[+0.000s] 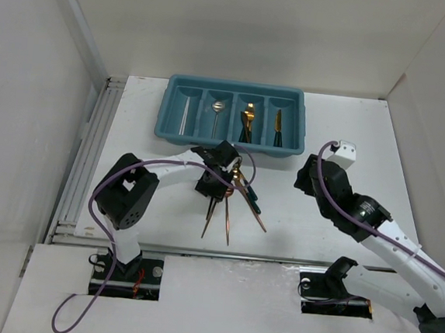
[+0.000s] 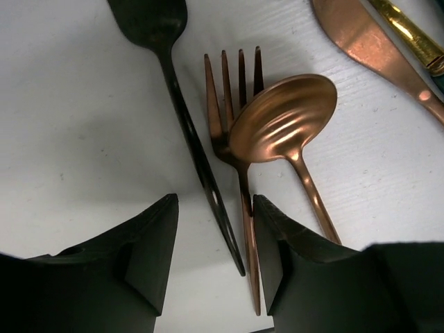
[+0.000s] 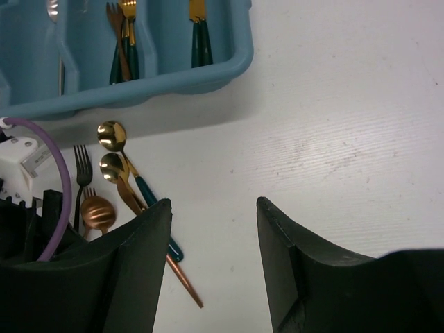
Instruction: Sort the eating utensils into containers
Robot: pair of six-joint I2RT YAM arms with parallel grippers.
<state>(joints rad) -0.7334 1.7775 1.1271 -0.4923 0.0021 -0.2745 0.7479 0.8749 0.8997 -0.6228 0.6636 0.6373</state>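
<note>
The teal tray (image 1: 229, 141) stands at the back of the table and holds white chopsticks (image 1: 184, 121), a spoon (image 1: 216, 110), forks (image 1: 247, 123) and a knife (image 1: 277, 128) in separate compartments. Loose utensils (image 1: 235, 203) lie in a pile in front of it. My left gripper (image 1: 211, 187) is open and low over the pile. In the left wrist view its fingers (image 2: 149, 253) straddle the handles of a black fork (image 2: 182, 114) and a copper fork (image 2: 232, 104), beside a copper spoon (image 2: 284, 128). My right gripper (image 1: 305, 181) is open and empty over bare table (image 3: 214, 263).
A copper knife (image 2: 374, 52) and a teal-handled gold spoon lie to the right of the left gripper. The right wrist view shows gold spoons (image 3: 111, 135) with a teal handle (image 3: 156, 211) and the tray's near corner (image 3: 208, 73). White walls enclose the table.
</note>
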